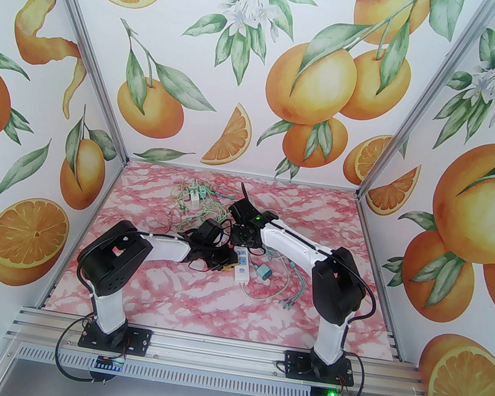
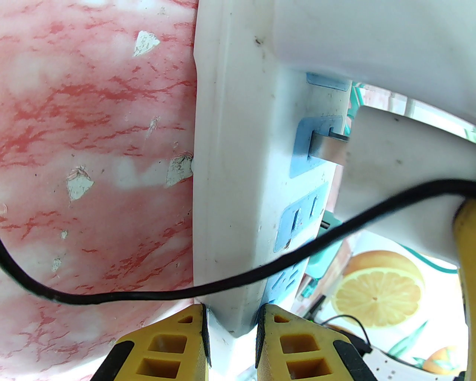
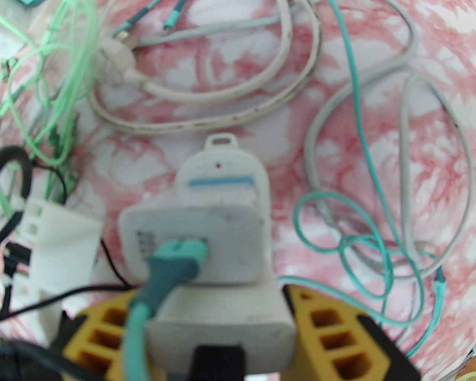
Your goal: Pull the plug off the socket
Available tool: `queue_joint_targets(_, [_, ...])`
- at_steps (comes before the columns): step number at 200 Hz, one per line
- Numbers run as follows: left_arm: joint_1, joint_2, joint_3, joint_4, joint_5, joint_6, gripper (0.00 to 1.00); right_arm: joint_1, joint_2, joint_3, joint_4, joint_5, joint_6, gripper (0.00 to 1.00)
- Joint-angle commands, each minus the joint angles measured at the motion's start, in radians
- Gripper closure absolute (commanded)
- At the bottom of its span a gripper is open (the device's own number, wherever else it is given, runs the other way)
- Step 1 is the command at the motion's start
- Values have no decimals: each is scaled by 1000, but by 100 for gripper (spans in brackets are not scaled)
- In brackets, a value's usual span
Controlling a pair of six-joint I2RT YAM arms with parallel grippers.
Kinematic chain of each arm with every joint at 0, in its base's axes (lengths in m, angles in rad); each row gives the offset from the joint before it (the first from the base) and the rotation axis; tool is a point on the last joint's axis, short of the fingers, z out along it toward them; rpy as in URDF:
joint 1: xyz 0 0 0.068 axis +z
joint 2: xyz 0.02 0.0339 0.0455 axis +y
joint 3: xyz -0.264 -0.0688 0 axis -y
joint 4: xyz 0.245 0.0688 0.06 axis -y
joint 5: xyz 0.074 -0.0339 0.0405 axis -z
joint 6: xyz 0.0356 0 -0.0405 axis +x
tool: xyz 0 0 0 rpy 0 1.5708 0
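Note:
A white power strip with blue socket faces lies mid-table. My left gripper is shut on its end, and the left wrist view shows yellow fingers pinching the strip's body. A white adapter plug stands off the strip's face, its metal prong bared but still entering a blue slot. My right gripper is shut on this plug, a yellow finger on each side. A black cable connector is stuck in the plug's back. The strip's rounded end shows beyond it.
A loose teal plug lies right of the strip, with grey and teal cables looping around it. Farther back sit a small white charger and a tangle of green wire. A black cable crosses the left wrist view.

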Motion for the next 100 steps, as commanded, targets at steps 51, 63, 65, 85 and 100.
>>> queue_joint_targets(51, [0, 45, -40, -192, -136, 9, 75, -1, -43, 68, -127, -59, -24, 56])
queue_joint_targets(63, [2, 34, -38, -198, -139, 15, 74, -1, -45, 72, -128, -61, -26, 56])
queue_joint_targets(65, [3, 31, -37, -199, -138, 16, 74, 0, -45, 71, -127, -63, -26, 56])
queue_joint_targets(85, [3, -3, -28, -210, -139, 33, 71, -2, -40, 74, -123, -77, -28, 56])
queue_joint_targets(100, [3, -50, -14, -243, -150, 59, 68, -3, -36, 69, -114, -85, -27, 56])
